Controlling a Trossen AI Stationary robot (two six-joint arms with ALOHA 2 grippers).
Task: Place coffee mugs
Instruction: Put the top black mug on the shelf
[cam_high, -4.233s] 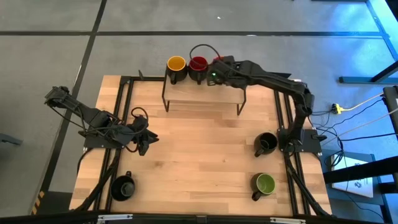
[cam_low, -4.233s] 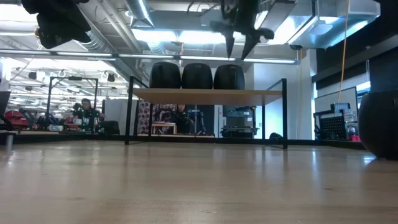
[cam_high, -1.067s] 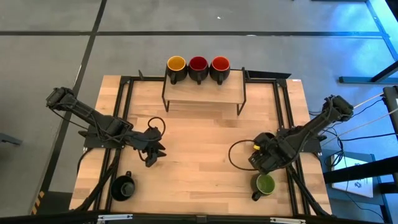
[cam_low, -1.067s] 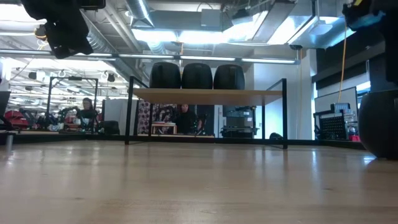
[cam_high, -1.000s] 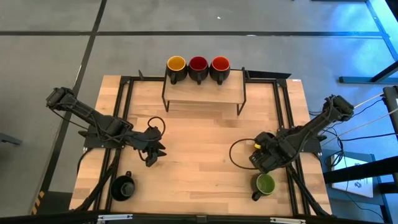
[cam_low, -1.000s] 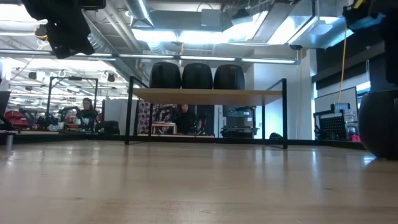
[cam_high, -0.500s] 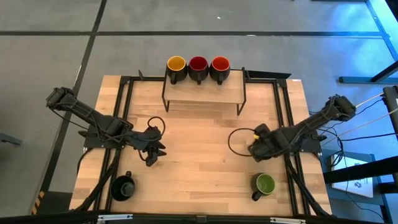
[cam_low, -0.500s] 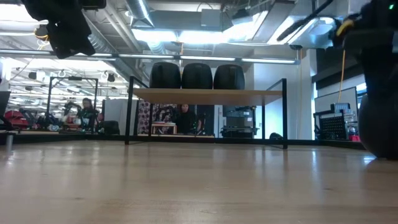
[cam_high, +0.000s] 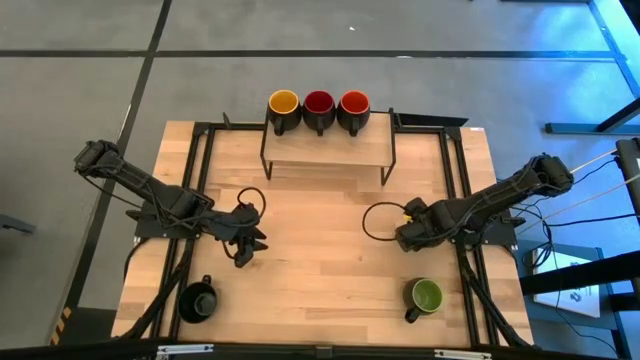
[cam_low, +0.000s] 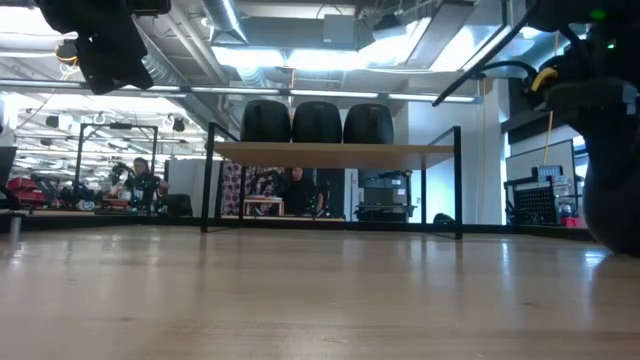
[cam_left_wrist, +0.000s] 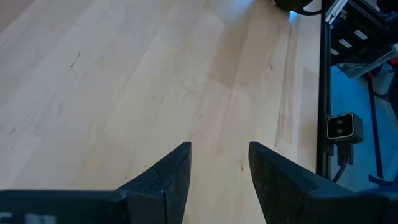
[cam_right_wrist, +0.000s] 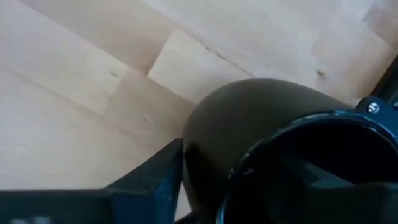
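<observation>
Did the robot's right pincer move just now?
Yes. The right pincer slid away from the shelf, down toward the table, and is gripping a black mug.

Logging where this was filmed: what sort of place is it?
Probably a robotics lab or workshop: exposed ceiling ducts, workbenches with a person behind the wooden table, cables on the grey floor.

Both arms are dark, near-black, built of slim jointed links with chunkier housings at the joints. The left arm's pincer (cam_high: 243, 243) ends in two matte black, wedge-shaped fingers (cam_left_wrist: 168, 180) with flat inner faces. A thin black cable loops off each wrist. The right arm's pincer (cam_high: 405, 235) carries a small yellow marking near the wrist, and a tiny green light glows on its housing.
</observation>
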